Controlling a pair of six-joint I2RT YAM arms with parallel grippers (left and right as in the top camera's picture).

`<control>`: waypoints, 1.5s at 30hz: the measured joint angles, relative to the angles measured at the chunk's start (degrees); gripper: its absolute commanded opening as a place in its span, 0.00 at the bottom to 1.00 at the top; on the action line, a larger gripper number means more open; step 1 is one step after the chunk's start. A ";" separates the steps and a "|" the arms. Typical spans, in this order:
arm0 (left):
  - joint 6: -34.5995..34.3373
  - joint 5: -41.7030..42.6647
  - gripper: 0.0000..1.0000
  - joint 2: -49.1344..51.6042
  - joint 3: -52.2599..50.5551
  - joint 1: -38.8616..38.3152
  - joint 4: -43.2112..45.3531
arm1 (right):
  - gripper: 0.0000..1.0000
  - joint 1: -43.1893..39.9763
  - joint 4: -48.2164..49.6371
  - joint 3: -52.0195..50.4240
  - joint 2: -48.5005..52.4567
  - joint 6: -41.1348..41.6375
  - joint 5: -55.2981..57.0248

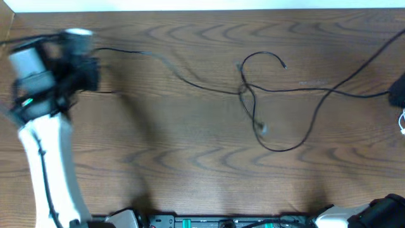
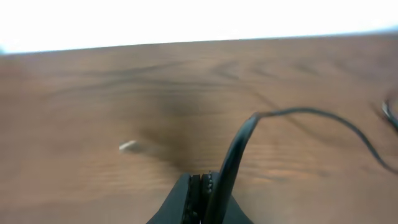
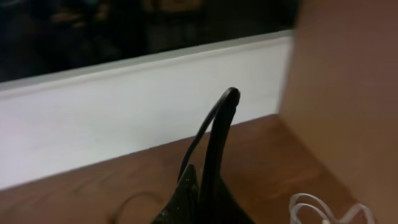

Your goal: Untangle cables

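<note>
Holding the black cord (image 1: 285, 90) from both sides of the bench (image 1: 190, 152)

Seen from overhead, the black cord lies strung across the wooden bench; from the left arm (image 1: 44, 145) at the far left it runs rightward to a knot-like crossing near the middle; there it throws one open loop toward the far edge, ending in a small plug (image 1: 284, 65), and a wider loop toward the near edge; from there two strands carry on to the right edge. A small greyish piece (image 1: 261, 128) lies within the crossing (too blurred to tell what it is).

The left end effector (image 2: 203, 183) is clenched on the black cord; in the left wrist view its fingers are pressed together with the cord pinched between them; the cord rises from them, bends sharply and trails off to the right. A pale speck (image 2: 128, 146) lies on the wood to the left of it, blurred.

The right end effector (image 3: 200, 180) is likewise clenched on the black cord; in the right wrist view a narrow fold of cord stands up out of the closed fingers, in front of a white wall strip (image 3: 93, 124). The white cord (image 3: 314, 206) lies in small loops on the bench just to the right of that end effector; overhead only a sliver of it shows at the right edge, well apart from the crossing.
</note>
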 measured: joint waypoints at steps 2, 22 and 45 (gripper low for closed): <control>-3.32 1.51 0.07 -1.55 0.00 3.80 0.00 | 0.01 -2.25 0.02 0.00 0.07 0.09 0.83; -8.87 15.96 0.08 -5.66 -0.02 -17.11 -0.24 | 0.11 -5.46 0.15 -0.90 15.72 -7.67 -30.25; -8.85 16.37 0.07 -27.91 0.00 -18.88 -2.56 | 0.99 3.04 0.07 -29.75 33.22 -44.98 -68.30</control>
